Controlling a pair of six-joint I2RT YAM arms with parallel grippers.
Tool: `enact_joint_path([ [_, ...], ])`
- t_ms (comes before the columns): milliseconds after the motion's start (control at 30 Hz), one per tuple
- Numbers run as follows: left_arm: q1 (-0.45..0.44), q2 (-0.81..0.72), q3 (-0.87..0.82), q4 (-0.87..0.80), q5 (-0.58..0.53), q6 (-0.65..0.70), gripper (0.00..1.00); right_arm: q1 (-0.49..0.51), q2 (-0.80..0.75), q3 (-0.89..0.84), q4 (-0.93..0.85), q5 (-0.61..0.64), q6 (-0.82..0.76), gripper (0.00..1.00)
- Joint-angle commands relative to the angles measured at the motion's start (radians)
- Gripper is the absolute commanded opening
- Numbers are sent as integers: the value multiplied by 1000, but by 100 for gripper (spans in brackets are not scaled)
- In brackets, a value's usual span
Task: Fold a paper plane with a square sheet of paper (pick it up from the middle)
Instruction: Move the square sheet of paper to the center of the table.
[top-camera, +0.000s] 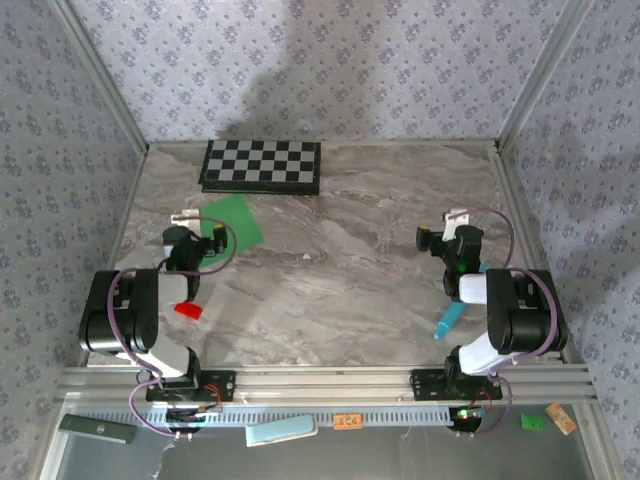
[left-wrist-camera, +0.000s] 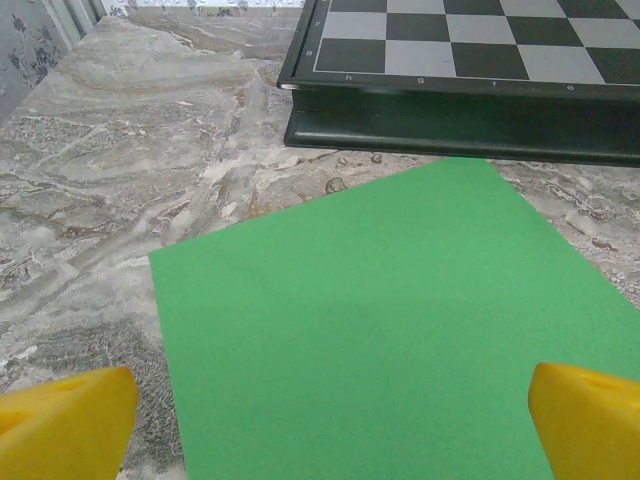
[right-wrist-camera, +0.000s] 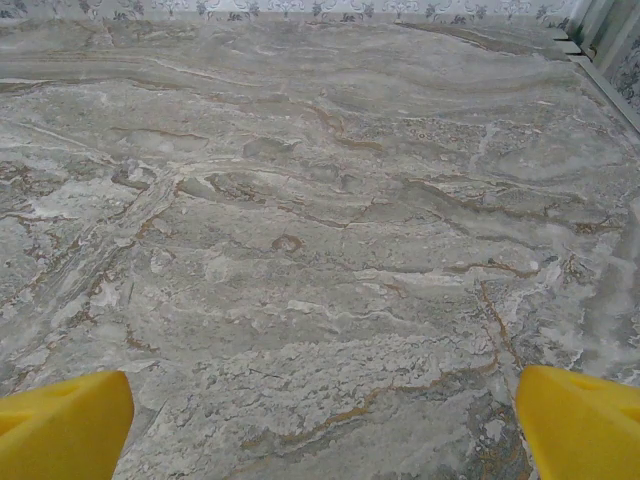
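At the far left of the worktop (top-camera: 340, 260), just in front of the checkerboard (top-camera: 262, 166), the square sheet of paper (left-wrist-camera: 380, 330) lies flat and plain. I see no crease or raised corner on it, and its far corner comes close to the board's dark edge without quite touching, as far as I can tell.

My left hand (left-wrist-camera: 327, 420) hangs over the sheet's near part with its yellow fingers (left-wrist-camera: 65, 420) spread wide and nothing between them. My right hand (right-wrist-camera: 325, 425) is just as wide and carries nothing, sitting over bare marble well apart from the paper.

By my reckoning the job is at its very start. The sheet has not been lifted, no fold is made, and the paper plane does not exist yet. Everything is left to do: take the sheet from its middle, make the centre crease, fold the nose and then the wings. The small red block (top-camera: 187, 310) and the teal marker (top-camera: 450, 320) lie near the arm bases, out of the way.
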Motion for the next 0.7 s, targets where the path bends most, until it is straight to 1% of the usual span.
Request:
enact_joint_path([
  [0, 7, 7, 18, 1, 23, 15, 100, -5, 4, 8, 3, -13, 15, 100],
  [667, 18, 8, 20, -2, 44, 6, 100, -8, 7, 11, -2, -17, 16, 100],
])
